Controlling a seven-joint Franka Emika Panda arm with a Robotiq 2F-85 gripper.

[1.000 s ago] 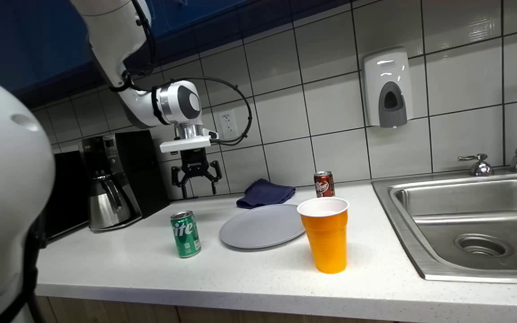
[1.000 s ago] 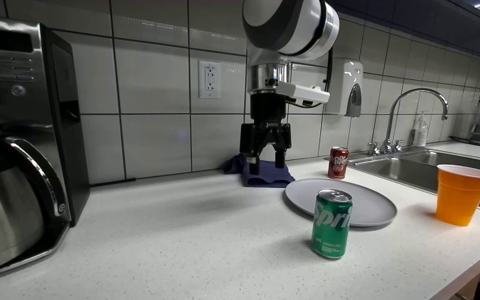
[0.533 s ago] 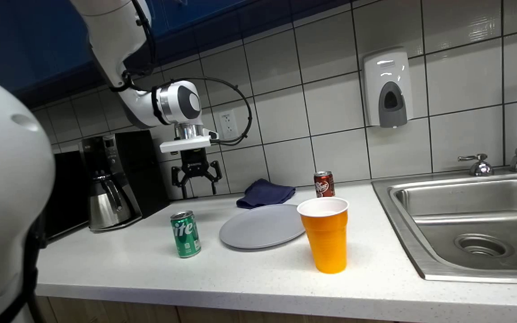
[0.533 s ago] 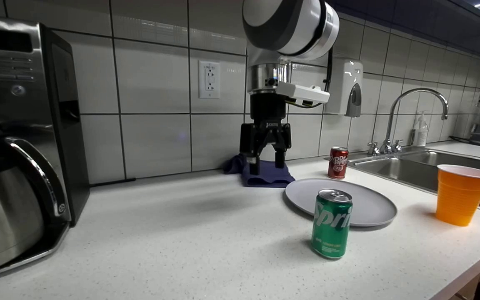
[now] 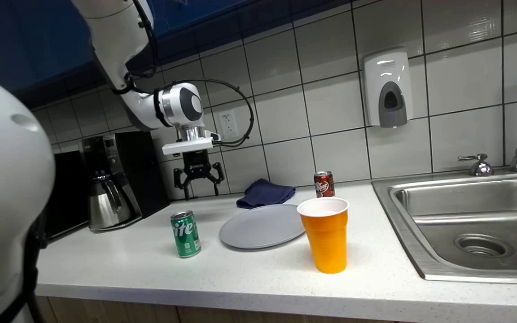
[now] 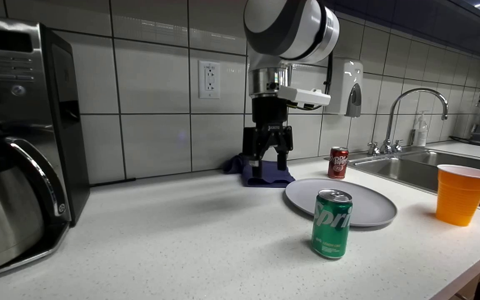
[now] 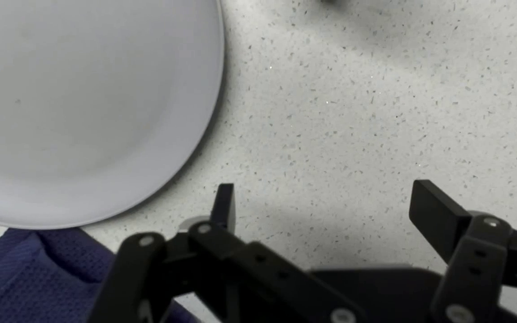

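The gripper (image 7: 323,202) hangs spread wide and empty above the speckled white counter (image 7: 352,112); nothing is lifted yet. Nearest it lie a grey plate (image 7: 106,89) and a navy cloth (image 7: 38,278) (whether touching, I can't tell). A green can (image 5: 186,234), red can (image 5: 324,184) and orange cup (image 5: 326,237) share the counter, with tiled wall (image 5: 276,121) behind and steel sink (image 5: 405,229) alongside.

Plate (image 5: 260,228): is lying on the surface (image 5: 124,269)
Cloth (image 5: 266,194): is lying at the plate's far side
Sprite can (image 5: 186,235): is standing to the plate's near left
Cup (image 5: 326,242): is standing to the plate's right
Dr Pepper can (image 5: 324,185): is standing right of the cloth
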